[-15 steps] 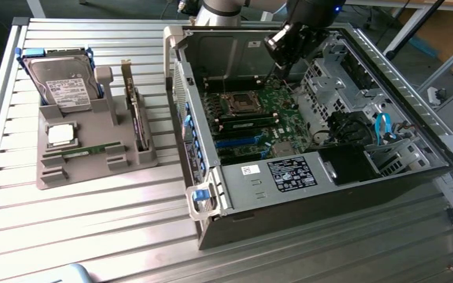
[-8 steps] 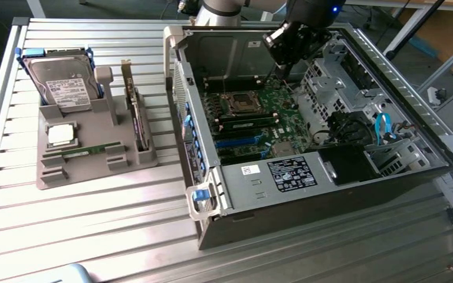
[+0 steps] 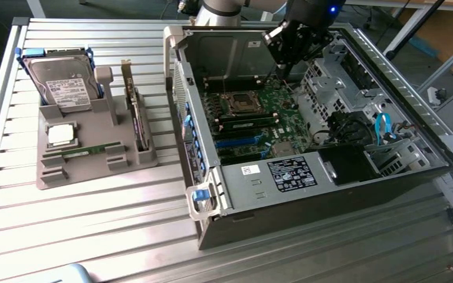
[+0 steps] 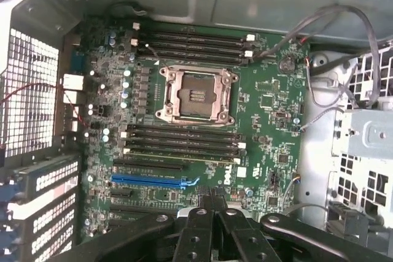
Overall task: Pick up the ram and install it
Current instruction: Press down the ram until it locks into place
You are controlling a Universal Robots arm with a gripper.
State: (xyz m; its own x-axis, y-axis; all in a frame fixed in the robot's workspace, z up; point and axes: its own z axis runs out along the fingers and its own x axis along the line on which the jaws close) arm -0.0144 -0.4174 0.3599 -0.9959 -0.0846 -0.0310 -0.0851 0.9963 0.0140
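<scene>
An open computer case lies on the slatted table, motherboard exposed. The gripper hangs closed above the board. Near the table's far-left corner, a grey tray holds the ram, a hard drive, a processor and an expansion card.

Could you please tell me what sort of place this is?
Probably a robotics lab bench for PC assembly: an open computer case on a slatted aluminium table, beside a grey parts holder with a hard drive.
</scene>
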